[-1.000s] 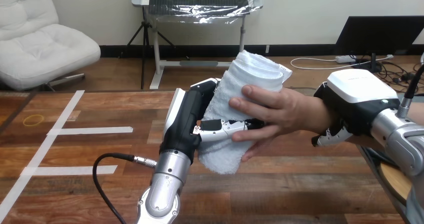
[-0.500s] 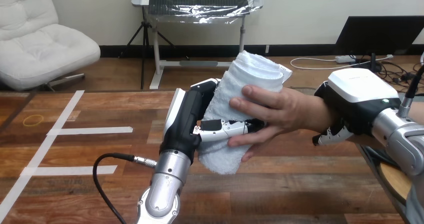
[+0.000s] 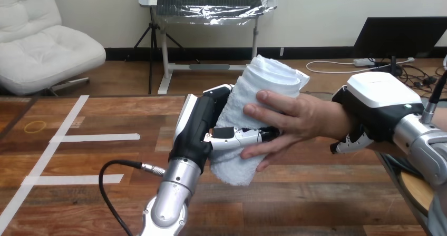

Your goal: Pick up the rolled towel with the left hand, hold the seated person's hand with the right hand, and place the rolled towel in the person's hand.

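Wooden table (image 3: 316, 194), one rolled towel (image 3: 266, 78) held near upright above it. Left hand (image 3: 196, 130): fingers and thumb wrapped round the towel. One person's hand (image 3: 298, 115) grips it from the right. Right hand (image 3: 375, 107): fingers curled round the person's wrist (image 3: 328, 120).

The rolled towel (image 3: 262, 86), white and of thick terry, is held nearly upright over the wooden table (image 3: 316, 194), its open spiral end uppermost and leaning slightly to the right. It is gripped at mid-height by the left hand (image 3: 196, 133), the thumb being curled across its front. The person's hand (image 3: 290, 121) is laid against the towel's right side, fingers spread over the cloth. The person's wrist is clasped by the right hand (image 3: 375, 107).
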Action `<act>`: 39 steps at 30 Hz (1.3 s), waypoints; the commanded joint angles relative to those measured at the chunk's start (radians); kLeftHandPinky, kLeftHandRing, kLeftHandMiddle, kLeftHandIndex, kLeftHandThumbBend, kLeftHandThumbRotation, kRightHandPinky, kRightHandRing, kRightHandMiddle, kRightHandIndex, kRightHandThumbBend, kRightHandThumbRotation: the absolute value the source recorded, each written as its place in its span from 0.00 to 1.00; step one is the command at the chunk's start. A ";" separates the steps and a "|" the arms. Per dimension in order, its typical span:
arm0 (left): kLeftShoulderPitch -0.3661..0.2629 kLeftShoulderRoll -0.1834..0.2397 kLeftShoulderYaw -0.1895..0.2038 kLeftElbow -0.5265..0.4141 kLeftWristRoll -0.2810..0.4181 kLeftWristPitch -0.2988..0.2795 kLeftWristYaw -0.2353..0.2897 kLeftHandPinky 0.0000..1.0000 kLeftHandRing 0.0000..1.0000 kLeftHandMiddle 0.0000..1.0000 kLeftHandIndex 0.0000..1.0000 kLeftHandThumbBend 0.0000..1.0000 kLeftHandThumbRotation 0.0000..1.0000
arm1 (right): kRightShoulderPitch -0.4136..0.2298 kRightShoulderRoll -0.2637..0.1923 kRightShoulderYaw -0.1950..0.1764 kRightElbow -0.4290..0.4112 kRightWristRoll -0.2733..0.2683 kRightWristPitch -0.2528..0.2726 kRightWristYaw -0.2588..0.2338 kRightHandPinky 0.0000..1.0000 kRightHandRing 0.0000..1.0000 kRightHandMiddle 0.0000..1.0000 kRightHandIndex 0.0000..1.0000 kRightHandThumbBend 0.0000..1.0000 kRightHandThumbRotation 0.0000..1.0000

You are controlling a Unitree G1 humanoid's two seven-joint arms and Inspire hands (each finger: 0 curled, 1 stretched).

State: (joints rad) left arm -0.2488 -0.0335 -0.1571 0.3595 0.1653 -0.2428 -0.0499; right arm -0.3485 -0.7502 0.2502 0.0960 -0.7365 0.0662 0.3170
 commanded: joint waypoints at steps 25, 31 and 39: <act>-0.074 0.090 -0.094 -0.080 0.043 0.027 -0.220 0.68 0.72 0.76 0.81 0.68 0.30 | -0.009 -0.043 -0.059 -0.067 0.027 0.038 0.089 0.99 1.00 1.00 0.97 0.82 0.28; -0.071 0.106 -0.092 -0.082 0.045 0.019 -0.235 0.69 0.72 0.76 0.81 0.67 0.29 | 0.001 -0.047 -0.062 -0.084 0.029 0.038 0.091 0.98 1.00 1.00 0.97 0.83 0.26; -0.063 0.118 -0.086 -0.094 0.045 0.026 -0.244 0.69 0.73 0.77 0.81 0.67 0.28 | 0.009 -0.049 -0.066 -0.094 0.033 0.038 0.090 0.98 1.00 1.00 0.98 0.83 0.24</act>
State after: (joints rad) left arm -0.2677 0.0850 -0.2025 0.3146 0.2020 -0.2089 -0.2676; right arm -0.3219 -0.7859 0.2232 0.0400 -0.7086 0.1041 0.4100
